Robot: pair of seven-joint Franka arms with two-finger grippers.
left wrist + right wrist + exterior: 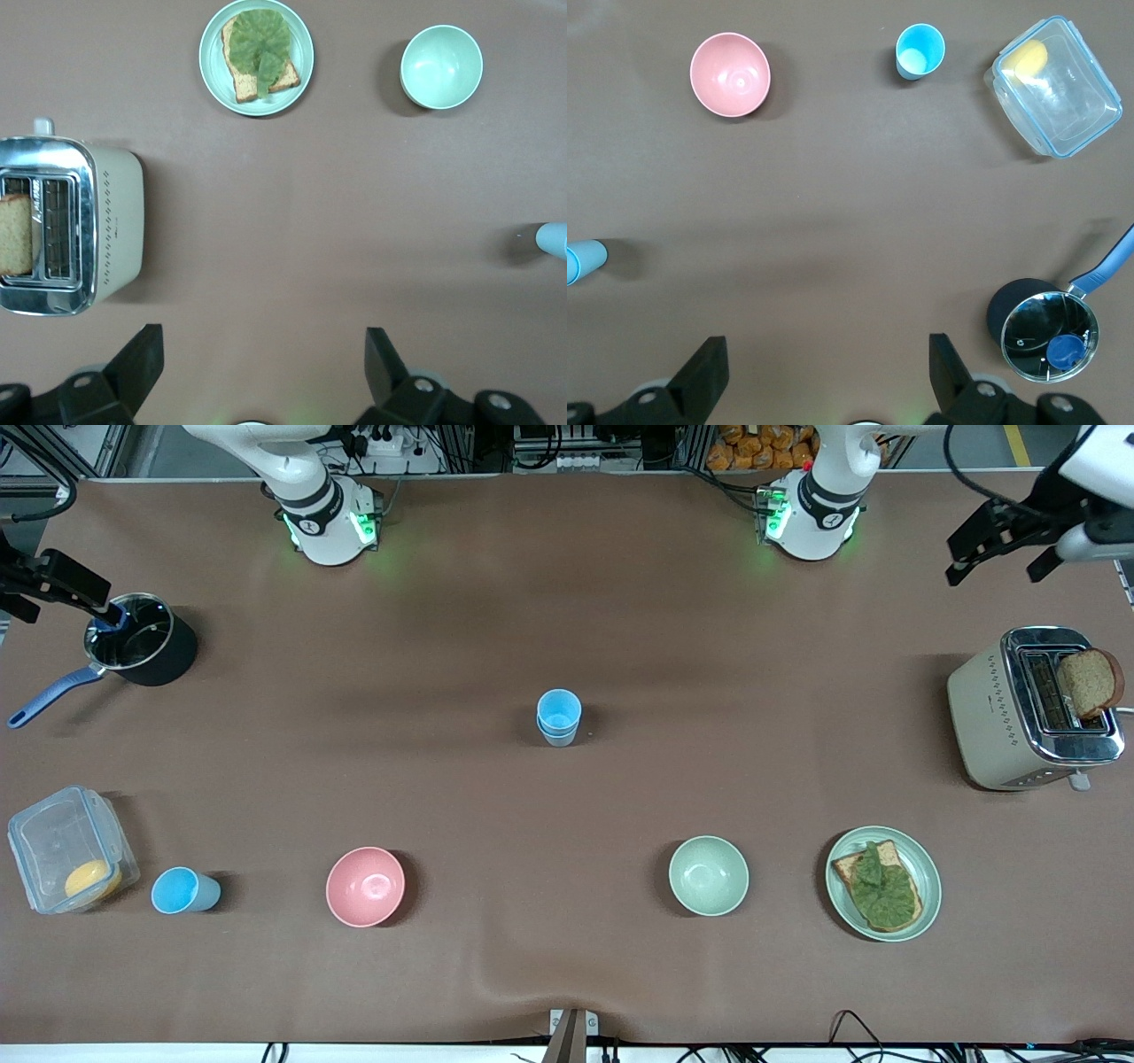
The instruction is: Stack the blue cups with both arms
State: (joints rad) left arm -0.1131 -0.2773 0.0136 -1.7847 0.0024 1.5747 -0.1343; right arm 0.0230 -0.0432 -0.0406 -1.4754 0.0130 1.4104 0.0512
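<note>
Two blue cups [559,717] stand nested one in the other at the middle of the table; their edge shows in the left wrist view [554,240] and in the right wrist view [583,261]. A single blue cup [184,890] [920,50] stands upright nearer to the front camera, toward the right arm's end, between a clear box and the pink bowl. My left gripper [997,567] [263,345] hangs open and empty over the table's left-arm end, above the toaster's area. Beside the saucepan, my right gripper [66,602] [826,350] is up in the air, open and empty.
A pink bowl [365,886] and a pale green bowl [708,875] sit near the front. Toward the left arm's end are a plate [921,859] with toast and a toaster [992,708]. A saucepan [164,660] and a clear lidded box [35,837] stand at the right arm's end.
</note>
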